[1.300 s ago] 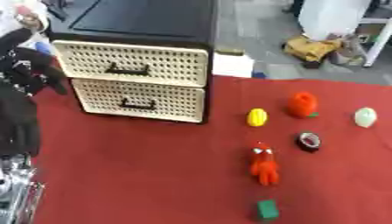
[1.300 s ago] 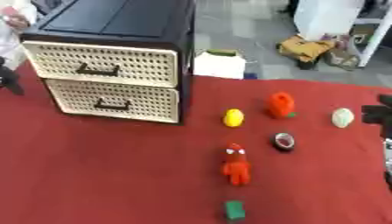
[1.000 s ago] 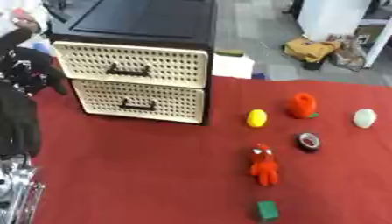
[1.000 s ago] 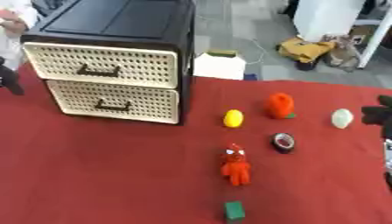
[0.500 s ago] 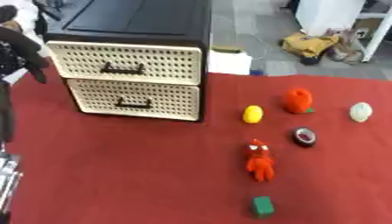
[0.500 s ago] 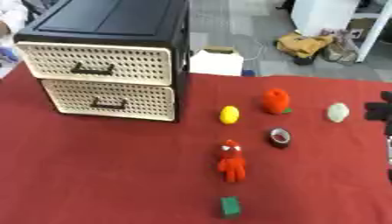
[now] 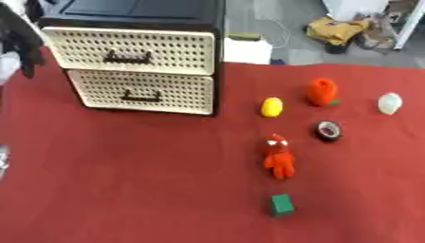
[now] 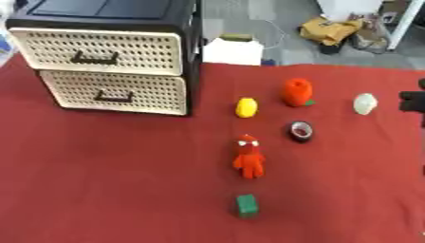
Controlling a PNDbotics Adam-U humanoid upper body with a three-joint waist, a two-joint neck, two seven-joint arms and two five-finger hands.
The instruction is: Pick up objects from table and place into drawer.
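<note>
Both drawers point(image 7: 137, 57) are closed, so nothing can go in. The red figure point(image 7: 279, 154), green block point(image 7: 281, 204) and yellow piece point(image 7: 272, 107) lie apart on the red cloth point(image 7: 124, 180). Left hand point(image 7: 21, 40) hovers beside the cabinet, fingers hanging relaxed, holding nothing; of the right hand point(image 8: 413, 102) I can't tell.

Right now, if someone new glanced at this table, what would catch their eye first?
Probably the cream two-drawer cabinet at the back left of the red tablecloth, both drawers shut. To its right lies a scatter of small things, with a red figure in the middle and a green block nearest the viewer. A dark robot hand hangs at the left edge beside the cabinet.
</note>
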